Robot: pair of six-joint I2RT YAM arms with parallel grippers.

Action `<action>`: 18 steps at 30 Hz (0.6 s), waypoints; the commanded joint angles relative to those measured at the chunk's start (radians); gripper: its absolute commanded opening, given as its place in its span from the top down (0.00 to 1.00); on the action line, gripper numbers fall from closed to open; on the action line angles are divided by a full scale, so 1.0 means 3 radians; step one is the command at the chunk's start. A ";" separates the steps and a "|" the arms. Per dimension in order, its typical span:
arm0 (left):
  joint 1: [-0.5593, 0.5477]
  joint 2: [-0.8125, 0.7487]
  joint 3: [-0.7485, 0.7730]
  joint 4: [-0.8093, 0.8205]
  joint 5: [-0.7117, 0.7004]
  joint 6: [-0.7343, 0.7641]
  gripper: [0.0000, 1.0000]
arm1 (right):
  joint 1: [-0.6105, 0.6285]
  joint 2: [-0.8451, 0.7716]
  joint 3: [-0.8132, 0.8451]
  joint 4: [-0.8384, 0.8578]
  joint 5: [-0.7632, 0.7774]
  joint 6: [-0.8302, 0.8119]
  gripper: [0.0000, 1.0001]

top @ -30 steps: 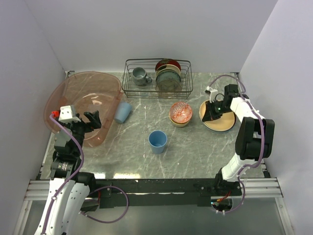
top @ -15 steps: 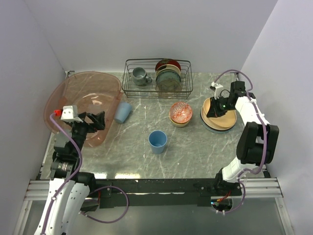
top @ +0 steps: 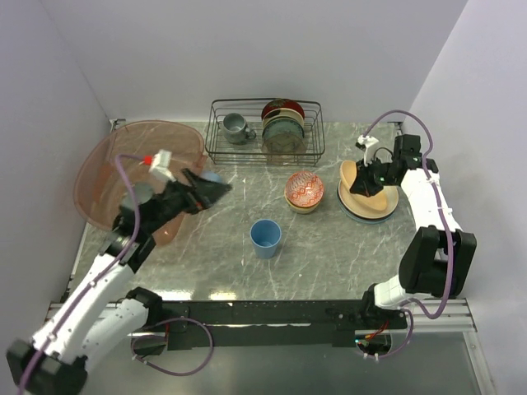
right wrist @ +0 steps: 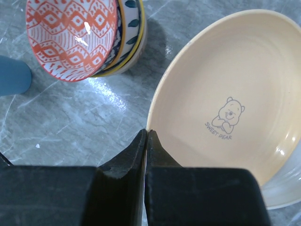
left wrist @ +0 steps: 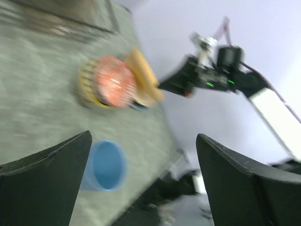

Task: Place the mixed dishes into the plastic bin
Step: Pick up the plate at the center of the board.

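Note:
My right gripper (top: 361, 183) (right wrist: 146, 135) is shut on the near rim of the orange-yellow plate (top: 349, 174) (right wrist: 225, 94), which tilts up off a pale plate (top: 375, 211) (right wrist: 288, 192). Left of it stands the red-patterned bowl (top: 304, 190) (right wrist: 70, 37), nested in other bowls. A light-blue cup (top: 265, 237) (left wrist: 107, 165) stands upright mid-table. My left gripper (top: 216, 188) (left wrist: 143, 136) hangs open and empty above the table, just right of the pinkish plastic bin (top: 107, 160). Its fingers hide most of a second blue cup lying by the bin.
A black wire rack (top: 265, 132) at the back holds a grey mug and upright plates. White walls close in on both sides. The left wrist view is blurred by motion.
My left arm swung from in front of the bin out to the right over the table. My right gripper rose with the plate's rim, and the plate stands more tilted.

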 commanded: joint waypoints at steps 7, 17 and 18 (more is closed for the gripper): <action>-0.1395 0.1775 0.1574 -0.0417 -0.1182 -0.1158 0.01 | -0.0020 -0.0304 -0.0180 0.0025 -0.0238 -0.0272 1.00; -0.1821 0.3841 0.4130 -0.2008 -0.1578 -0.1373 0.01 | -0.0025 -0.0417 -0.0236 -0.0011 -0.0422 -0.0364 1.00; -0.1831 0.4050 0.4239 -0.2049 -0.1583 -0.1388 0.01 | -0.0025 -0.0417 -0.0236 -0.0021 -0.0442 -0.0375 1.00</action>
